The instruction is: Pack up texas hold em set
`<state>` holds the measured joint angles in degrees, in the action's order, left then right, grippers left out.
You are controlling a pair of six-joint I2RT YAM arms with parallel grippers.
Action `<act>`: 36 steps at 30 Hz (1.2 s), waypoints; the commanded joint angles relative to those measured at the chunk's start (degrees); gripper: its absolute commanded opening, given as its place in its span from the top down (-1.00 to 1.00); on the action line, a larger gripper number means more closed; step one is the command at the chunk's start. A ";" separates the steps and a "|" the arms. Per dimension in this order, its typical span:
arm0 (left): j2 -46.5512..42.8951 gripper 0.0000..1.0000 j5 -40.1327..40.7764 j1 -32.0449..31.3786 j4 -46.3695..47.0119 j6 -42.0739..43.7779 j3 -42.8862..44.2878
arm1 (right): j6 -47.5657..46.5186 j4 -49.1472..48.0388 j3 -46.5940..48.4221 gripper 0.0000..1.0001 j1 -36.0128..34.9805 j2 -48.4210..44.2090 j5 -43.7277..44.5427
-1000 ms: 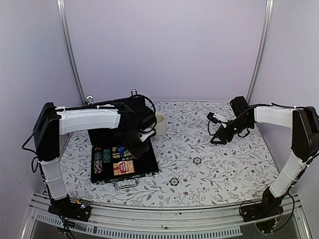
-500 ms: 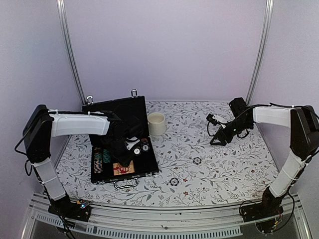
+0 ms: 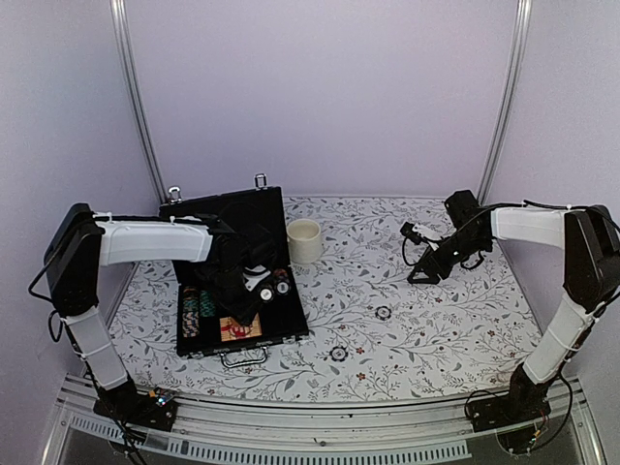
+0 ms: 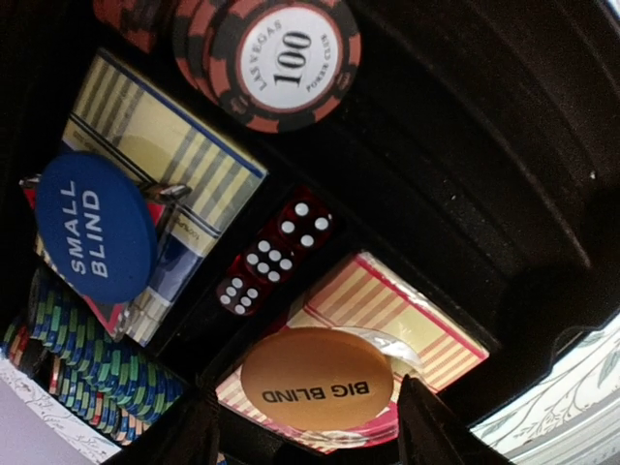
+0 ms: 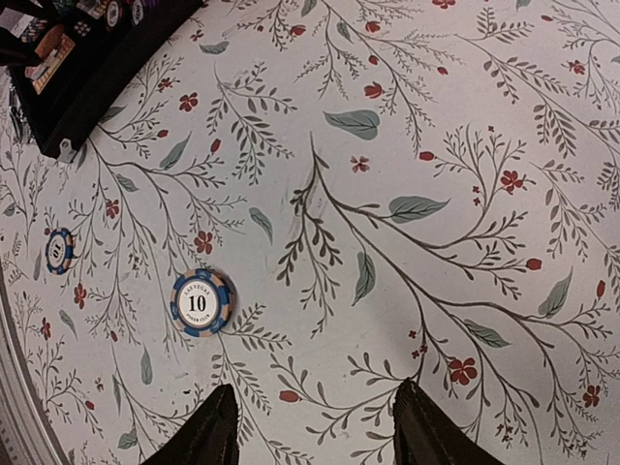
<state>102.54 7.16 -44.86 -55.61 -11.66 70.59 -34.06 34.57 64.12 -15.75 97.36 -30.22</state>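
The black case (image 3: 289, 327) lies open at the left, its lid (image 3: 218, 215) upright. My left gripper (image 3: 260, 289) hovers low inside it, open and empty. In the left wrist view its fingers (image 4: 434, 434) stand either side of an orange BIG BLIND button (image 4: 317, 379) lying on the red deck (image 4: 426, 325). A blue SMALL BLIND button (image 4: 95, 225) lies on the blue deck (image 4: 179, 160). Three red dice (image 4: 273, 257), a 100 chip (image 4: 288, 56) and green-blue chips (image 4: 87, 358) sit in the case. My right gripper (image 3: 426, 266) is open above the table, right of a loose blue 10 chip (image 5: 202, 302).
A cream mug (image 3: 304, 239) stands behind the case's right end. Two loose chips lie on the floral cloth, one mid-table (image 3: 384, 312) and one nearer the front (image 3: 338, 354); the second also shows in the right wrist view (image 5: 60, 250). Purple walls enclose the table.
My left arm has drawn back from near the mug and lid and lowered its gripper into the open case. The right arm has hardly moved.
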 commanded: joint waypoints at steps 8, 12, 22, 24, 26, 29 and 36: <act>-3.84 -0.28 -0.70 -0.17 0.62 0.24 10.67 | 0.14 0.63 1.53 0.03 -0.39 0.73 -1.16; -1.81 -0.26 -2.87 -3.17 6.90 3.40 13.49 | 0.05 0.73 1.62 0.03 -0.66 0.64 -1.47; 15.30 -0.23 -5.92 -16.16 6.58 16.00 26.46 | 0.33 0.99 2.04 0.02 -1.13 1.33 -1.74; 18.00 -0.23 -6.77 -17.65 5.87 17.00 28.56 | 0.32 1.03 2.15 0.02 -1.26 1.71 -1.81; 20.10 -0.23 -7.75 -18.56 5.37 17.39 29.98 | 0.27 1.16 2.24 0.02 -1.52 1.86 -1.80; 21.79 -0.23 -9.23 -19.50 5.87 17.90 30.91 | 0.27 1.20 2.24 0.02 -1.65 1.74 -1.69; 21.89 -0.23 -9.87 -20.02 7.55 18.43 29.48 | -0.14 1.33 2.48 0.01 -2.17 1.73 -0.40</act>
<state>124.95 -1.65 -64.66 -48.84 5.37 99.70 -34.04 35.38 65.10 -17.23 98.54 -30.70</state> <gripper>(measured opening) 0.613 0.492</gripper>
